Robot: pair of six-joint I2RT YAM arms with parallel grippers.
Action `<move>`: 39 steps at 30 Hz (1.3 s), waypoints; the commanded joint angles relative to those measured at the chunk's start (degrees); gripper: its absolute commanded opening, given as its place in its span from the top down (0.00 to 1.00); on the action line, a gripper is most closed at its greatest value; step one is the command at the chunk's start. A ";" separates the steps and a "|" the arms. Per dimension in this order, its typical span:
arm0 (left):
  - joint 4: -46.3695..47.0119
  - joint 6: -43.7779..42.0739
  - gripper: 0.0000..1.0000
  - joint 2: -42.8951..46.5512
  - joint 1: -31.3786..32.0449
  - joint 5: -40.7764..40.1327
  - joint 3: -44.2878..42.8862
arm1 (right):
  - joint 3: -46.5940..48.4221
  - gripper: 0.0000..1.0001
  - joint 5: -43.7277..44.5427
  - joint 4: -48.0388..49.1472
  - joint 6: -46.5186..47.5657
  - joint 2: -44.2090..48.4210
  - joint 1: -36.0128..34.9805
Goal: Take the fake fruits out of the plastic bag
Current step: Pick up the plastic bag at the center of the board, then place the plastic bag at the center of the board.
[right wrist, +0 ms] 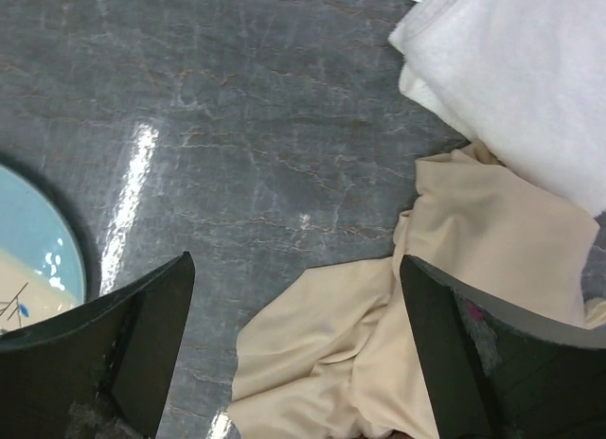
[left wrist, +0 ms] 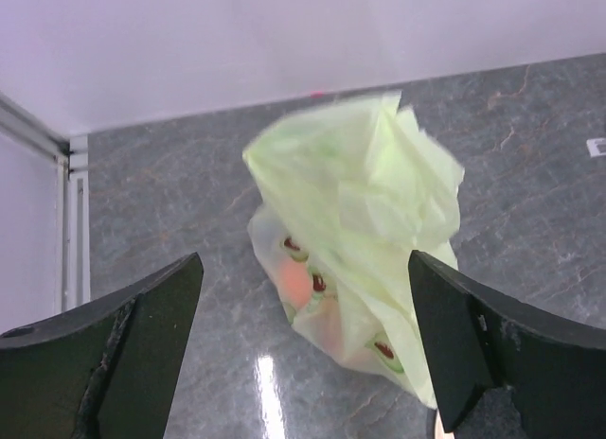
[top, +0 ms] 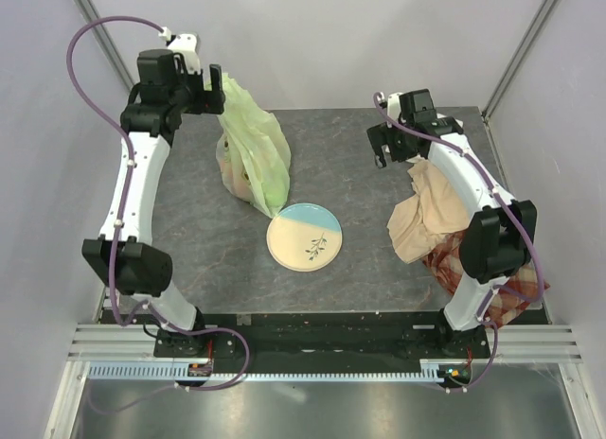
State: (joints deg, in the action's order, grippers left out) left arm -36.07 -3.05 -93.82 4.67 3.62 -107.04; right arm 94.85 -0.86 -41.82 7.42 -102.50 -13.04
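The pale-green plastic bag stands crumpled on the dark table, left of the middle, its top peaking up at the back. In the left wrist view the bag shows fake fruits through its skin: an orange-pink one and green ones with dark red spots. My left gripper hovers above the bag's top, with its jaws wide open and nothing between them. My right gripper is open and empty over the table's right half, above the edge of a beige cloth.
A round blue-and-cream plate lies just in front of the bag; its rim shows in the right wrist view. The beige cloth and a plaid cloth lie under the right arm. A white cloth lies behind them.
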 commanded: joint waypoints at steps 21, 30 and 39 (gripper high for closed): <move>-14.02 -2.50 0.98 -14.37 10.18 27.76 -31.01 | 22.73 0.02 -18.21 -4.32 -0.04 -6.30 -0.59; -13.65 -13.34 0.98 -14.56 20.80 24.61 -41.85 | 29.51 0.02 -17.59 -0.98 -2.40 -9.47 -0.50; -22.54 -13.64 0.98 -3.22 23.55 30.40 -10.87 | 33.82 0.02 -22.76 4.90 -7.42 -13.24 -0.76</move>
State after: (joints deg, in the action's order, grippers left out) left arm -53.52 -12.86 -101.67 29.17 32.27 -128.05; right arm 124.60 -19.03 -42.52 3.77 -112.92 -13.39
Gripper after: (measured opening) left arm 0.023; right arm 0.982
